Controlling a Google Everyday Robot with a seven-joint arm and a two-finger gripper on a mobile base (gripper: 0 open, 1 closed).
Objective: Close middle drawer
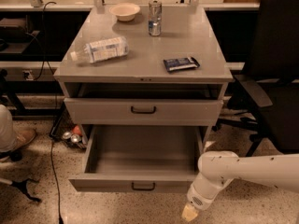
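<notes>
The middle drawer (140, 157) is pulled far out, showing its deep, empty grey tray. Its flat front (107, 185) carries a small dark bar handle (143, 186). Above it, the uppermost drawer front (93, 111) stands slightly out from the cabinet. The lowest drawer is hidden under the open one. My white arm (243, 168) comes in from the right. My gripper (189, 213) hangs low near the floor, in front of the right part of the open drawer's front, apart from it.
The cabinet top (140, 64) holds a lying plastic bottle (100, 49), a bowl (124, 11), a can (154, 17) and a dark snack packet (181, 63). A black office chair (275, 78) stands at the right. Cables (53, 171) and a person's shoe (18, 139) are at the left.
</notes>
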